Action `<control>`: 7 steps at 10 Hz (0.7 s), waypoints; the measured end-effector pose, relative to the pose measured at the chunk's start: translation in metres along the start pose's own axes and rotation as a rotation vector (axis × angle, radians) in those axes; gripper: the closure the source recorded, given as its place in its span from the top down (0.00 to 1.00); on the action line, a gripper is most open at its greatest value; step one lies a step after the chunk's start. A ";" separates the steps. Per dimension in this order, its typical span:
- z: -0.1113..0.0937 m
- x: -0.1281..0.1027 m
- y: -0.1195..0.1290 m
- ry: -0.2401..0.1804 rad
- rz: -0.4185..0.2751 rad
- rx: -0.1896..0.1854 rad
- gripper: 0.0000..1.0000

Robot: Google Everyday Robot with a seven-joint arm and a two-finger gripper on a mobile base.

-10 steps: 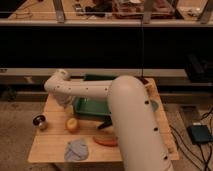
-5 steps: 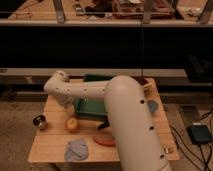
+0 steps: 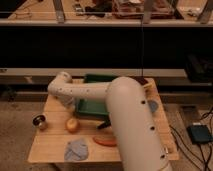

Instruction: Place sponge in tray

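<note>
Camera view: the gripper shows only as a pale grey shape below the arm's elbow, at the left side of the tray, left of the middle of the table. The white arm fills the foreground, runs out to an elbow near the table's left rear corner, and hides most of the gripper. The gripper is slightly open, but it cannot be told whether it has hold of anything. The green tray lies toward the rear of the table, and the part not covered by the arm is bare, with no sponge seen in it. Which item is the sponge cannot be settled. A yellow lump lies just off the tray's front left corner, a grey-blue flat piece lies at the table's front edge, and an orange-red oblong lies just beside the arm. A small dark-and-pale object stands near the left edge. As a judgement, the task is not yet complete. The gripper is low at the tray's rim, which would fit either a pickup or a release, and the sponge has yet to be seen resting inside the tray.
</note>
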 end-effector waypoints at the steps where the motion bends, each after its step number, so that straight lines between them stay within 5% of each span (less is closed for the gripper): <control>1: -0.011 0.002 -0.002 0.007 -0.005 0.018 0.02; 3: -0.033 0.007 -0.003 0.012 0.001 0.054 0.00; 7: -0.108 0.034 -0.004 0.001 0.037 0.199 0.00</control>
